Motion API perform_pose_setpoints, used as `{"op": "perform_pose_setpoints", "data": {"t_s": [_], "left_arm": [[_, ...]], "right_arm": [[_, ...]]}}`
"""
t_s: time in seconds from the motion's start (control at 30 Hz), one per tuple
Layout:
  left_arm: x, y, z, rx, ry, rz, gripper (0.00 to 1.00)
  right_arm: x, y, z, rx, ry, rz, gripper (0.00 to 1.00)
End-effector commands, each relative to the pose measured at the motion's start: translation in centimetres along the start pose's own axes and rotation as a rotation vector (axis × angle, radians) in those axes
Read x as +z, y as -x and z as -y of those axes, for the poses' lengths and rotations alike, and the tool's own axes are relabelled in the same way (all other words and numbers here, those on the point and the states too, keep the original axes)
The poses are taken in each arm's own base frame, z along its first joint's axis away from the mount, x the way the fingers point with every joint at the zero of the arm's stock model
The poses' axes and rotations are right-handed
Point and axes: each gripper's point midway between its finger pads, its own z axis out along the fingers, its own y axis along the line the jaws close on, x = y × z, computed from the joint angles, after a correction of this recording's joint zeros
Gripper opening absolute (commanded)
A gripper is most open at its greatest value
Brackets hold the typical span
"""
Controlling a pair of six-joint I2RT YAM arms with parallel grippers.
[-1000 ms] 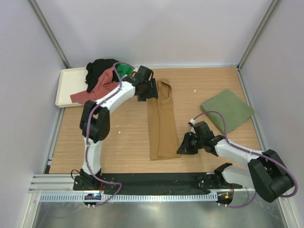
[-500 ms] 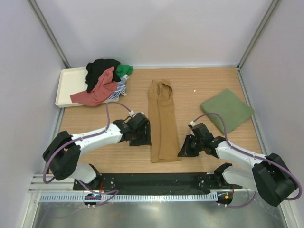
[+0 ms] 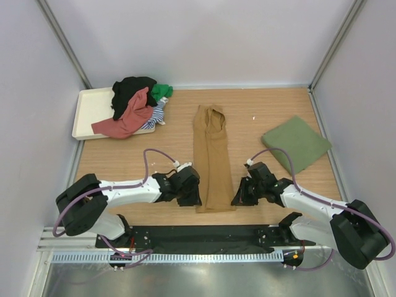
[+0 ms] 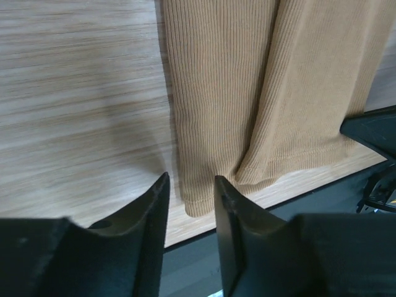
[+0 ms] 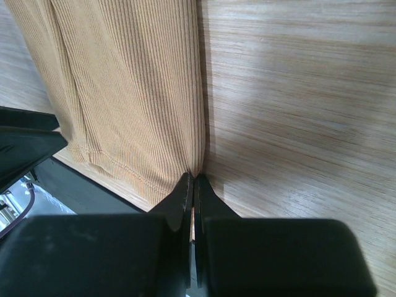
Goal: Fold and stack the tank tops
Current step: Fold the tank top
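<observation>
A mustard brown tank top [image 3: 212, 158] lies folded into a long strip in the middle of the table. It also shows in the left wrist view [image 4: 247, 93] and the right wrist view [image 5: 130, 93]. My left gripper [image 3: 193, 197] is open at the strip's near left corner. The hem corner lies just ahead of its fingertips [image 4: 190, 180], not gripped. My right gripper [image 3: 236, 193] is shut on the strip's right edge near the hem [image 5: 195, 178]. A folded olive green top [image 3: 296, 143] lies at the right. Black, red and green tops are piled [image 3: 136, 105] at the back left.
A cream tray [image 3: 90, 111] sits at the back left under part of the pile. The black base rail [image 3: 204, 234] runs along the table's near edge, just in front of the strip's hem. Grey walls enclose the table on three sides.
My left arm has swung from the far end of the mustard top, near the pile, down to its near left corner. My right gripper has stayed at the right edge.
</observation>
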Motion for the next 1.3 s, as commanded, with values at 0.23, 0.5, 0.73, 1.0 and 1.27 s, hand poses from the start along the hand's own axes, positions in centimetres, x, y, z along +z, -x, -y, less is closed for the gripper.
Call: {"op": "perform_pose_setpoints", "data": {"t_s": [0.23,0.5,0.73,1.0,1.27], "left_arm": [[0.7,-1.3,1.2,-0.042,-0.05,-0.012,0.27],[0.0,-1.6,1.7,-0.029,-0.063,-0.005,0.0],[-3.7,0.1,3.8,0.006,-0.11,0.044,0.0],[-6.6,4.0,4.5,0.022,-0.077,0.134,0.0],[-7.5,10.2,4.5,-0.014,-0.051,0.196,0.0]], "right_arm": [[-0.9,0.2,-0.9,-0.001,0.013,0.026,0.01],[-1.5,0.3,-1.4,-0.008,0.027,0.034,0.01],[-4.0,2.0,-3.6,-0.047,0.051,0.095,0.01],[-6.0,5.6,-6.1,-0.107,0.024,0.184,0.01],[-5.9,12.1,-8.7,-0.134,-0.068,0.301,0.01]]}}
